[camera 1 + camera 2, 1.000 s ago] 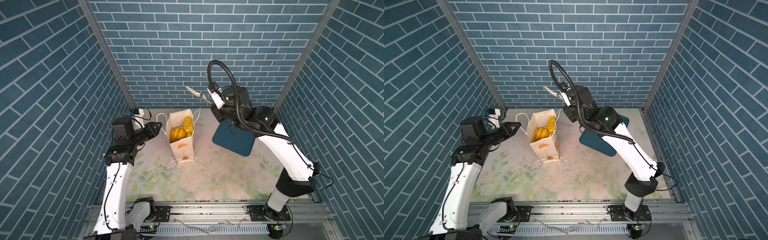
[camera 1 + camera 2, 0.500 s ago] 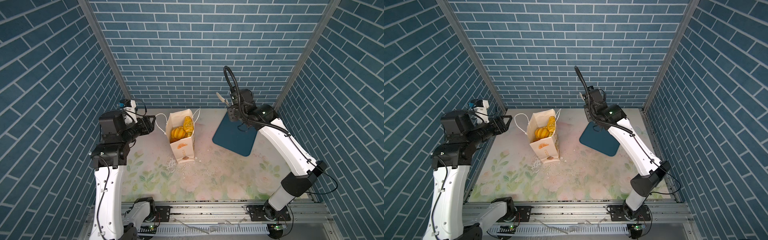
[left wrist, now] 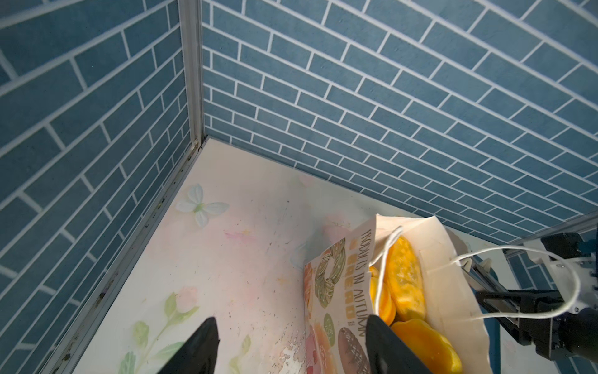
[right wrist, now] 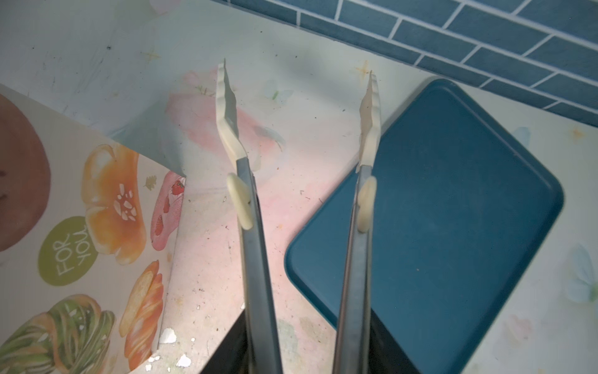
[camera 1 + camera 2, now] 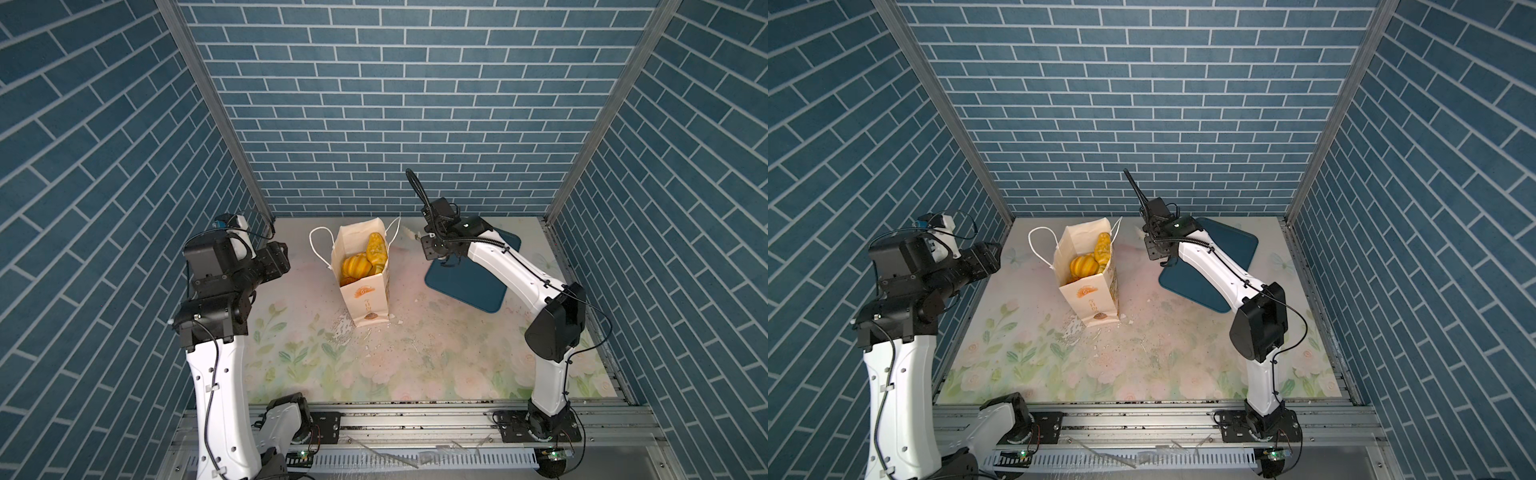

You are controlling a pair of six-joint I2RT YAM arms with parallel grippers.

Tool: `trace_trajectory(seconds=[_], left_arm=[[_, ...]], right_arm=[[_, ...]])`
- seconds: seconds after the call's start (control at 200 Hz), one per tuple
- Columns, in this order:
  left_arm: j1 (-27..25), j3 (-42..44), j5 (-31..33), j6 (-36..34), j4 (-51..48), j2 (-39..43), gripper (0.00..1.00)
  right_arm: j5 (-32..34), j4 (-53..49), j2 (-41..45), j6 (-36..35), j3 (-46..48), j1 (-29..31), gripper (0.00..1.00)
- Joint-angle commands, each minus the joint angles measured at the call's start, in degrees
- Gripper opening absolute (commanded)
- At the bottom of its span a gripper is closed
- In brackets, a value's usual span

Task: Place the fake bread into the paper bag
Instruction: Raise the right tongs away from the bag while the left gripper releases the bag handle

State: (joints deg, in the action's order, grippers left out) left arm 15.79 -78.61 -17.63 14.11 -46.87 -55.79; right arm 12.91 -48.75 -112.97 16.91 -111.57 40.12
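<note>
The paper bag (image 5: 365, 291) (image 5: 1090, 299) stands upright and open at the back middle of the floral mat. Glossy orange fake bread (image 5: 360, 262) (image 5: 1086, 262) (image 3: 406, 285) fills its mouth. My left gripper (image 5: 279, 261) (image 3: 291, 343) hangs open, left of the bag and clear of its cord handle (image 5: 319, 249), with nothing between its fingers. My right gripper (image 5: 432, 249) (image 4: 307, 349) is shut on the metal tongs (image 4: 254, 259). The tongs' cream tips (image 5: 409, 233) are spread and hold nothing, low between the bag and the tray.
A dark blue tray (image 5: 478, 286) (image 5: 1233, 245) (image 4: 453, 210) lies bare at the back right, partly under my right arm. White flakes and crumbs (image 5: 345, 332) litter the mat by the bag's base. Blue brick walls close in three sides.
My left gripper has opened and drawn back to the left, away from the bag's handle. My right arm has come down on the right of the bag, with the tongs.
</note>
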Motion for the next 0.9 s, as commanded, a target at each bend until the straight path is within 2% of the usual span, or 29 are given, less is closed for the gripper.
trace_trajectory(seconds=[0.0,0.12,0.475,0.895], left_arm=[[1.7,2.4,-1.4,2.2,-0.1,-0.1,0.74],[1.9,4.9,-3.5,3.6,1.6,0.2,0.74],[1.9,7.1,-6.8,4.6,2.8,0.9,0.74],[1.9,8.1,-8.9,5.5,4.1,0.9,0.74]], right_arm=[[-5.0,5.9,-1.3,4.7,1.5,0.0,0.49],[-9.4,11.8,-2.0,7.5,5.8,0.3,0.48],[-9.5,15.0,-6.6,11.0,9.9,2.3,0.48],[-9.3,19.3,-6.8,13.4,18.7,3.8,0.54]])
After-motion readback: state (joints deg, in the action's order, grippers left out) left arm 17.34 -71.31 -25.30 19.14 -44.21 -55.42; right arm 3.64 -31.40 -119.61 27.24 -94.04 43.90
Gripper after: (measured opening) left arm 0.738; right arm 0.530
